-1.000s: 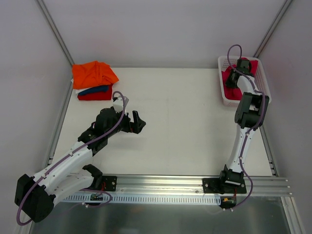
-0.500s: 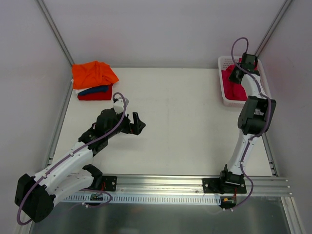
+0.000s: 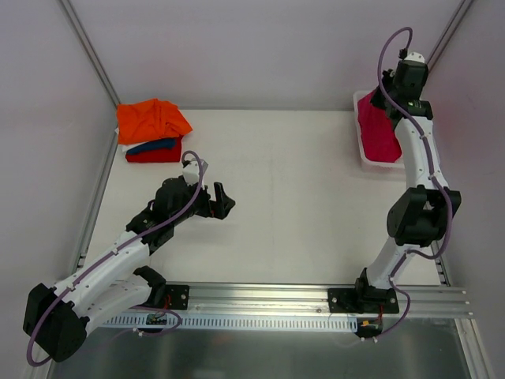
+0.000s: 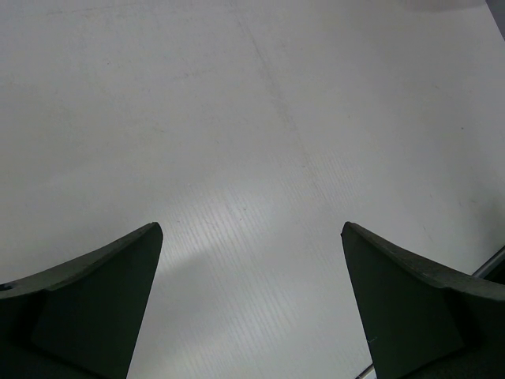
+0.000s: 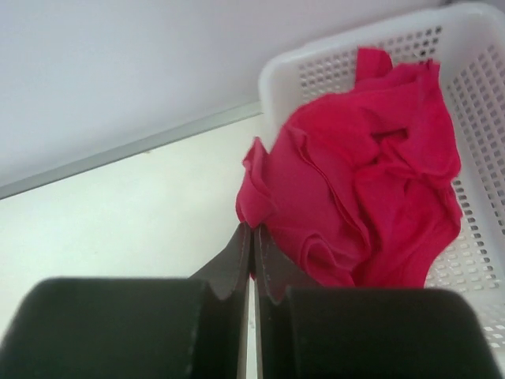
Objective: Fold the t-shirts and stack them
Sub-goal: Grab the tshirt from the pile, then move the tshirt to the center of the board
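Observation:
A large magenta-pink t-shirt (image 3: 379,130) hangs crumpled, its lower part still in the white mesh basket (image 3: 369,164). My right gripper (image 3: 387,91) is raised above the basket and shut on an edge of this shirt (image 5: 363,189), pinched between the closed fingertips (image 5: 252,230). At the table's far left corner lies a stack of folded t-shirts: orange (image 3: 152,118) on top, dark blue (image 3: 154,144) under it, red (image 3: 154,155) at the bottom. My left gripper (image 3: 227,200) hovers open over bare table at centre-left, with nothing between its fingers (image 4: 102,292).
The basket (image 5: 316,71) stands at the far right corner against the wall. Grey walls close the table on the left, back and right. A metal rail (image 3: 260,296) carrying both arm bases runs along the near edge.
My right arm has risen and straightened, pulling the magenta-pink shirt up out of the basket. The left arm has stayed where it was.

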